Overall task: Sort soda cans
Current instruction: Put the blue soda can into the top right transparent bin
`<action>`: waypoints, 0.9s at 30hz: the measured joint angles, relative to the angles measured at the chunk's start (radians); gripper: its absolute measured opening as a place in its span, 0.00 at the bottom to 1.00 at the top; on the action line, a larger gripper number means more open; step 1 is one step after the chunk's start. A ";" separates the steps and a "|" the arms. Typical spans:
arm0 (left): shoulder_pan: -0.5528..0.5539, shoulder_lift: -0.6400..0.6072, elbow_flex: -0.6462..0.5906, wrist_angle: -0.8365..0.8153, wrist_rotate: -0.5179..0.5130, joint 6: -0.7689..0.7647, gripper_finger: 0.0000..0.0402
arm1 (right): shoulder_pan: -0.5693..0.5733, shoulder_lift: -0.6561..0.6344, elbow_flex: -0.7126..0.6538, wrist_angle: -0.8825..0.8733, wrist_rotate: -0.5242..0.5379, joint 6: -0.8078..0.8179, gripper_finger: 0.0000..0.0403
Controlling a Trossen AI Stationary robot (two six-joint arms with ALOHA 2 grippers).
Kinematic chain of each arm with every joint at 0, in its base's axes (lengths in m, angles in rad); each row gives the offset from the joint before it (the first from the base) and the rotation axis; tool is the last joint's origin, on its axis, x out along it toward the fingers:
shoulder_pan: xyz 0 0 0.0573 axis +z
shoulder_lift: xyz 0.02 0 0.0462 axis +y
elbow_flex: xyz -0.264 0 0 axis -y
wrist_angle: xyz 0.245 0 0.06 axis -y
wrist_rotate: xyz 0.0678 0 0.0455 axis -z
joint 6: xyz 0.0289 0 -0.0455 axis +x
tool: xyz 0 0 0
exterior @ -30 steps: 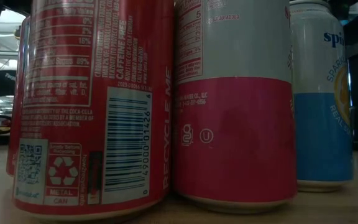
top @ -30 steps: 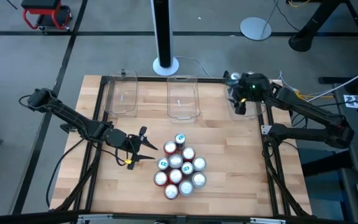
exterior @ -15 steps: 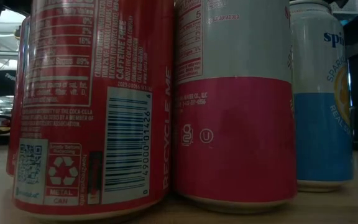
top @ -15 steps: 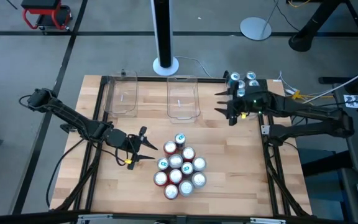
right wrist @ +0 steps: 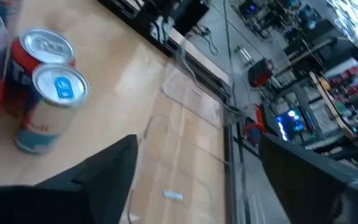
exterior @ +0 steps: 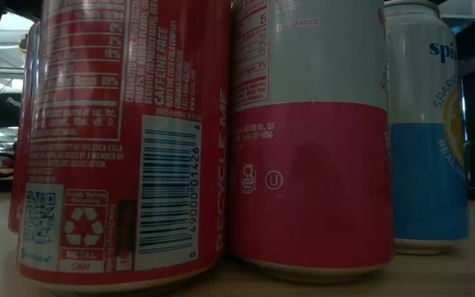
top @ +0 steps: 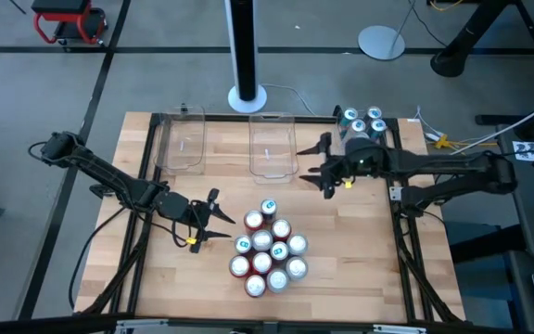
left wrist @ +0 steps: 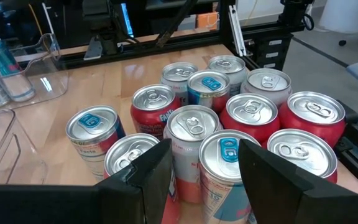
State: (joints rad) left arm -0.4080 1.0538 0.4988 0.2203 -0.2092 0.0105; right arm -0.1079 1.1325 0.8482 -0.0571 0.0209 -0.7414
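Wooden table (top: 156,278), clustered soda cans (top: 269,250), right gripper (top: 322,169) open, empty

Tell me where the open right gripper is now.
In the high view, the right gripper hangs open and empty over the table's far right, beside the middle clear plastic bin, left of four binned teal-blue soda cans.

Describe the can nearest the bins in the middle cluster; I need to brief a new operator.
On the wooden table, find the tight cluster of cans in the middle, in front of the clear bins. The can you want sits alone at the cluster's tip toward the bins. Its tab is teal-blue, while the two cans right behind it are red with plain silver tops.
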 joint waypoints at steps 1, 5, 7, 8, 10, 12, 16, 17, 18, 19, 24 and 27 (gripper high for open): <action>0.000 0.000 0.000 0.000 0.000 0.000 0.44 | 0.006 0.012 0.000 0.012 -0.006 0.000 0.86; 0.000 0.000 0.000 -0.001 0.000 0.000 0.44 | 0.024 0.056 0.000 0.056 -0.064 0.001 0.98; 0.000 0.000 0.000 -0.001 0.000 0.000 0.44 | 0.037 0.075 0.000 0.055 -0.084 0.001 0.96; 0.000 0.000 0.000 -0.001 0.000 0.000 0.44 | 0.044 0.083 0.000 0.051 -0.084 -0.003 0.95; 0.000 0.000 0.000 -0.001 0.000 -0.002 0.44 | 0.053 0.096 0.000 0.030 -0.082 -0.016 0.92; 0.000 0.000 0.000 -0.001 0.000 -0.002 0.44 | 0.064 0.111 0.000 0.024 -0.066 -0.013 0.89; 0.000 0.000 0.000 0.000 0.000 -0.001 0.44 | 0.087 0.147 0.000 0.082 -0.001 0.059 0.87; 0.000 0.000 0.000 0.000 0.000 -0.001 0.44 | 0.091 0.160 0.000 0.105 0.004 0.062 0.87; 0.000 0.000 0.000 0.000 0.000 0.000 0.44 | 0.093 0.175 0.000 0.133 -0.004 0.062 0.87; 0.000 0.000 0.000 0.000 0.000 0.000 0.44 | 0.098 0.190 0.000 0.161 -0.016 0.061 0.87; 0.002 0.000 0.000 0.000 0.000 0.002 0.44 | 0.136 0.262 0.031 0.210 -0.040 0.053 0.87; 0.002 0.000 0.000 0.000 0.000 0.003 0.44 | 0.165 0.297 0.094 0.167 -0.040 0.013 0.87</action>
State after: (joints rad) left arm -0.4061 1.0538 0.4989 0.2207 -0.2092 0.0135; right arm 0.0573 1.4299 0.9424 0.1097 -0.0193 -0.7280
